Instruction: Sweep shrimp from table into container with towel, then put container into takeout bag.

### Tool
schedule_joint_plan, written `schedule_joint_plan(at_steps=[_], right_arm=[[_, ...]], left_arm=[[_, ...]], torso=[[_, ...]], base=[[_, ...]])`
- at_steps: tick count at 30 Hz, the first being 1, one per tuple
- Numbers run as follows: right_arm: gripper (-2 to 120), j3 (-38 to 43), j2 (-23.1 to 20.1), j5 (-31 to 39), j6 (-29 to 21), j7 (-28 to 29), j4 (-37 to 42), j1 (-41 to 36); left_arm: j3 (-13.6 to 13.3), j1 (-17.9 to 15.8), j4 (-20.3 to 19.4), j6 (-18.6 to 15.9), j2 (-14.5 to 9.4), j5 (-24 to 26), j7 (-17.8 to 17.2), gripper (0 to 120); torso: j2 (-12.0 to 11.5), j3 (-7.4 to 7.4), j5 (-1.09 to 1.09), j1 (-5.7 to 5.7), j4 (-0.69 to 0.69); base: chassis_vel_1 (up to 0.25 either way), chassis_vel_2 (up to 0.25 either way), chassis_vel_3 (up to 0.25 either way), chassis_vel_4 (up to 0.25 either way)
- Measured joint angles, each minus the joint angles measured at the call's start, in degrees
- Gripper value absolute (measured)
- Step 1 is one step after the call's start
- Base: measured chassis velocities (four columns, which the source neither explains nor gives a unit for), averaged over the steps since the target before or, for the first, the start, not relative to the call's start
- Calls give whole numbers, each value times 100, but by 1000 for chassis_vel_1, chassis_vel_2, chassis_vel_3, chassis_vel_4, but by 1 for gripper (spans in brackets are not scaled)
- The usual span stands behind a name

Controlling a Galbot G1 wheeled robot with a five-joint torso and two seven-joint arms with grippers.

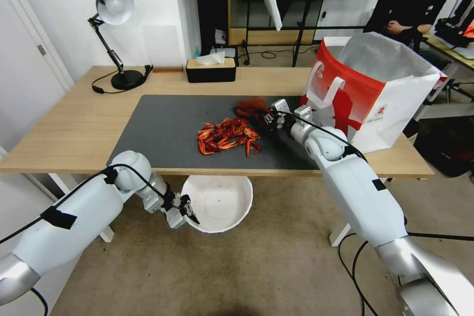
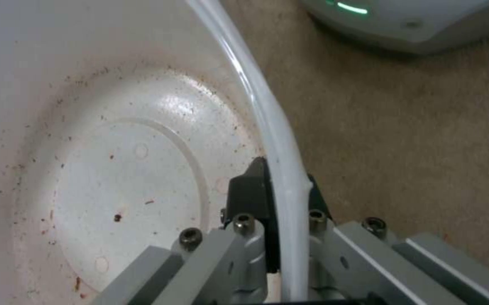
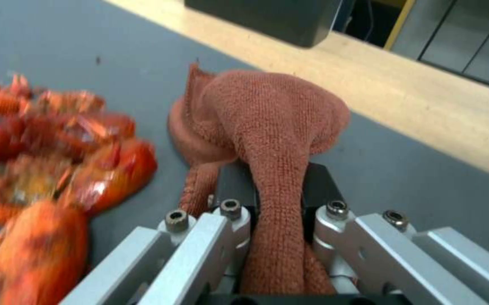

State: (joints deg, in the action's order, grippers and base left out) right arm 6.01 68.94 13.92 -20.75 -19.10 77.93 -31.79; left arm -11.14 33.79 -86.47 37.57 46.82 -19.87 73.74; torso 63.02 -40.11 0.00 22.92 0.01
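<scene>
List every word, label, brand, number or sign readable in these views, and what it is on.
No text can be read anywhere.
Takeout bag: a small round red logo with a line of print beneath it on the white side, too small to read.

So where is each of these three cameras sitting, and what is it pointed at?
Head view: on the robot's head, looking down over both white arms at the long light wood table and pile of red-orange shrimp.
Left wrist view: above the left gripper, which pinches the round white plastic container by its rim.
Right wrist view: behind the right gripper, clamped on the rust-red towel.
Shared: head and right wrist views both show shrimp and towel.
</scene>
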Motion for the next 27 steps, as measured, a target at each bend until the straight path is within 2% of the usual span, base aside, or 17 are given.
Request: schedule_joint_plan(at_steps=[13,27], right_arm=[[7,0,-220,4,-124,-95,559,-467],[7,-22,-317,-17,-239,-110,1187,-927]], left_arm=[[-151,-131,55,-15,61,75,-26,0],[-183,-162,87,-27,98,76,-38,0]], torso=[[0,0,1,-1,-1],[0,0,1,-1,0]], base=[[0,0,0,0],[0,0,0,0]])
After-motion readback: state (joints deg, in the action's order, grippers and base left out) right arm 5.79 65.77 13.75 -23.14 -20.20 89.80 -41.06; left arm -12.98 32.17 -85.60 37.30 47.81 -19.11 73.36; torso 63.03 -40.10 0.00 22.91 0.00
